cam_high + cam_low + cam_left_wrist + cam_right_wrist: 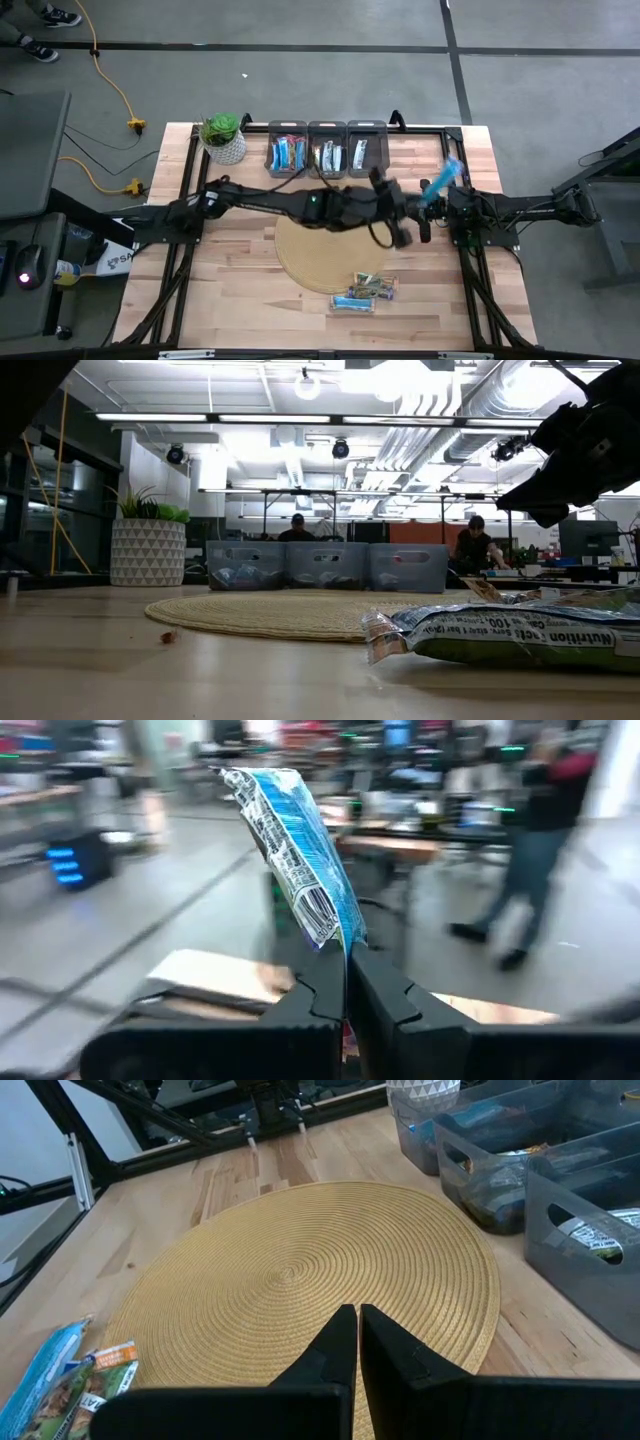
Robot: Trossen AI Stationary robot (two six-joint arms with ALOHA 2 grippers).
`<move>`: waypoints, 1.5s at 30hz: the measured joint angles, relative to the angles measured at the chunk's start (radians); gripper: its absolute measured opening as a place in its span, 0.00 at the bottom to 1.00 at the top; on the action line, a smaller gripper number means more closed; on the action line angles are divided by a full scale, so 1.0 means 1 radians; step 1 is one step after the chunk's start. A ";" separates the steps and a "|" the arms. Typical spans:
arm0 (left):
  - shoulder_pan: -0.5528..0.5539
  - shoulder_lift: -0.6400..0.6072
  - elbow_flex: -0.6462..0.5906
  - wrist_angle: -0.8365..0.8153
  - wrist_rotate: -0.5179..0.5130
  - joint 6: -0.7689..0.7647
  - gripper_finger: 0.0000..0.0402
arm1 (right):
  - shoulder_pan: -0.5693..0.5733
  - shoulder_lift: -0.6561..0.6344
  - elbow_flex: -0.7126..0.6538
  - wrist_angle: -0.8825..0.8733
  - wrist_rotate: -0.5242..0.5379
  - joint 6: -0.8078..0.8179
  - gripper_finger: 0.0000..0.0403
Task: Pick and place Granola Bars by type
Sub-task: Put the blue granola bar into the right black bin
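Observation:
My left gripper (432,200) reaches across the table to its right side and is shut on a blue-and-white granola bar (443,180), held up in the air. The left wrist view shows that bar (295,850) rising from the gripper (347,960). My right gripper (402,238) hovers shut and empty just right of the round woven mat (300,1270). A few more bars (365,292) lie flat on the table at the mat's near edge, close in front of the low camera (520,630). Other bars (288,153) lie in the bins. My left gripper pinches the blue-and-white bar by its lower end (338,935) between the two fingers. The bar sticks up past the fingertips, tilted and lifted clear of the table.
Three grey bins (327,148) stand in a row at the far edge, each holding bars. A potted plant (223,137) stands left of them. The two arms cross over the table's right half. Bare wood lies left of the mat (230,270).

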 joint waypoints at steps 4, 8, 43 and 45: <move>0.037 -0.026 0.000 -0.042 -0.138 0.001 0.00 | 0.000 0.000 0.000 0.000 0.000 0.000 0.00; 0.082 -0.034 0.000 -0.095 -0.266 0.002 0.00 | 0.000 0.000 0.000 0.000 0.000 0.000 0.00; 0.593 -0.098 -0.082 -0.638 0.229 -0.295 0.00 | 0.000 0.000 0.000 0.000 0.000 0.000 0.00; 0.588 -0.094 -0.121 -0.567 0.243 -0.295 0.00 | 0.000 0.000 0.000 0.000 0.000 0.000 0.00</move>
